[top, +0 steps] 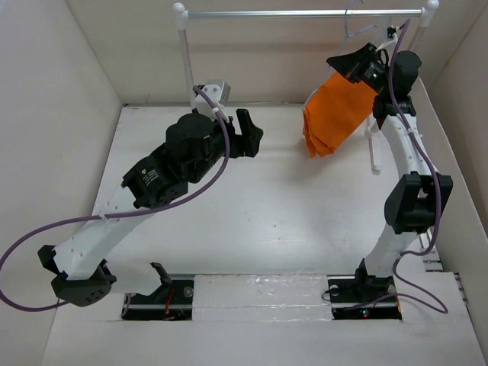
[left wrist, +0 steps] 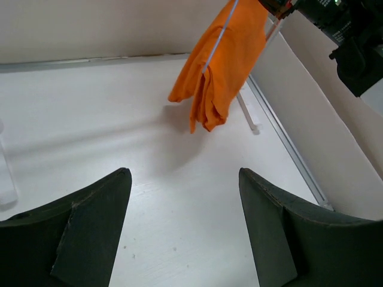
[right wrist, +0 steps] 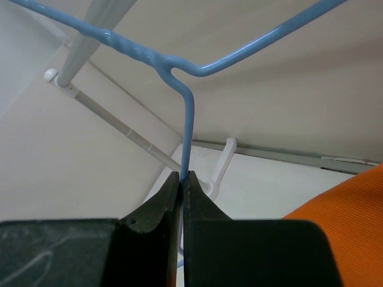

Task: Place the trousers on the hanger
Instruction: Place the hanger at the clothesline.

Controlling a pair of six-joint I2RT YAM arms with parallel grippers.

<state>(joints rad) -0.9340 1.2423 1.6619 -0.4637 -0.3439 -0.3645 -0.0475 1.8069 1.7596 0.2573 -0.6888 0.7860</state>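
The left claw (left wrist: 185,230) gapes wide and empty above the counter (top: 267,198). Beyond it, to its right, the right claw (right wrist: 181,182) pinches the wire of the hanger (right wrist: 189,113), with the trousers (top: 332,114) draped just below that claw, near the rail (top: 305,13).

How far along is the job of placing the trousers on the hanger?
Done, it seems: the trousers hang draped over the hanger, clear of the table. In hand: the right tool is shut on the hanger's wire; the left tool is open and empty. Left: probably only hanging it on the rail; whether it hangs there already I cannot tell.
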